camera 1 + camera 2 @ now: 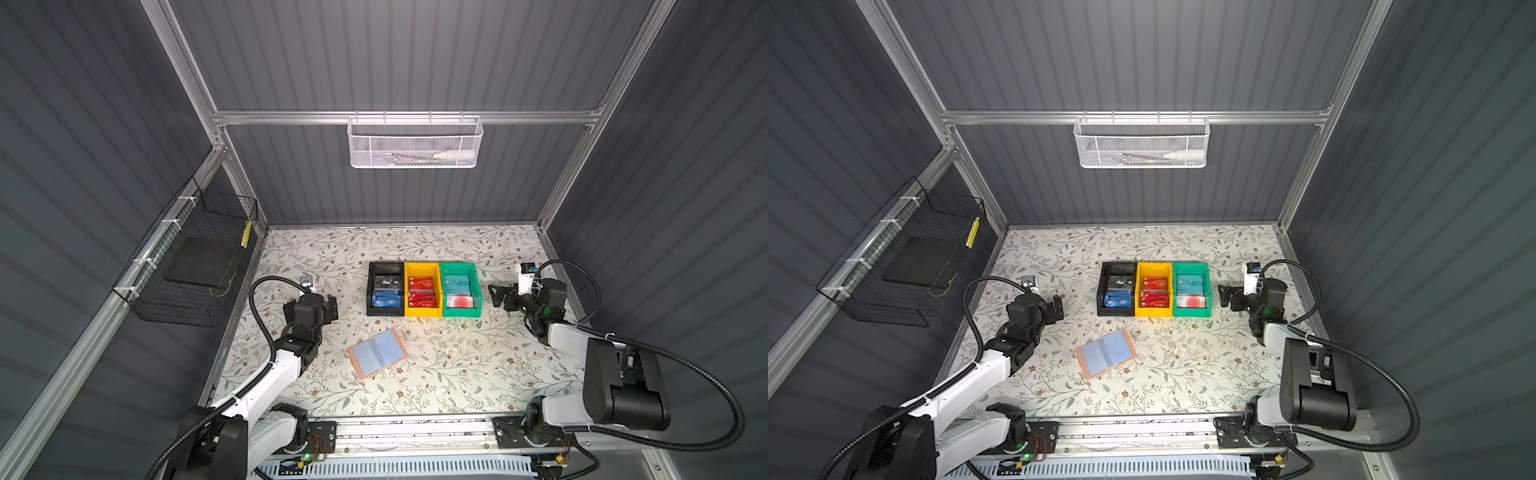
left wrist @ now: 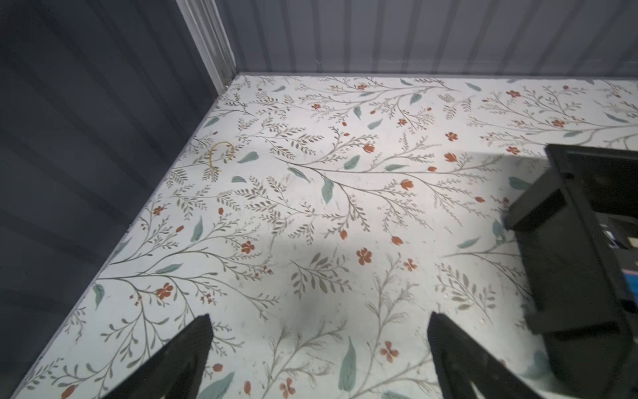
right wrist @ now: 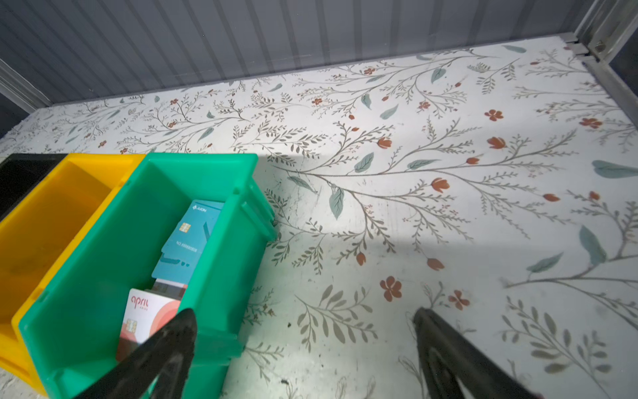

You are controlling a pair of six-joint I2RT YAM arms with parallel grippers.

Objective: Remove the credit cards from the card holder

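Observation:
The tan card holder point(image 1: 377, 352) point(image 1: 1106, 353) lies open on the floral table, its bluish sleeves facing up. Credit cards lie in three bins behind it: a blue one point(image 1: 386, 298), red ones point(image 1: 422, 291), a teal one point(image 1: 457, 284) point(image 3: 188, 241) and a white-and-red one point(image 3: 148, 311). My left gripper point(image 1: 332, 307) point(image 2: 319, 316) hovers open and empty to the left of the bins. To their right my right gripper point(image 1: 496, 296) point(image 3: 303, 311) is open beside the green bin, holding nothing.
The black bin point(image 1: 386, 265) point(image 2: 569, 259), yellow bin point(image 1: 422, 266) point(image 3: 51, 214) and green bin point(image 1: 457, 266) point(image 3: 224, 248) stand side by side mid-table. A black wire basket point(image 1: 187, 266) hangs on the left wall and a white mesh basket point(image 1: 413, 141) on the back wall.

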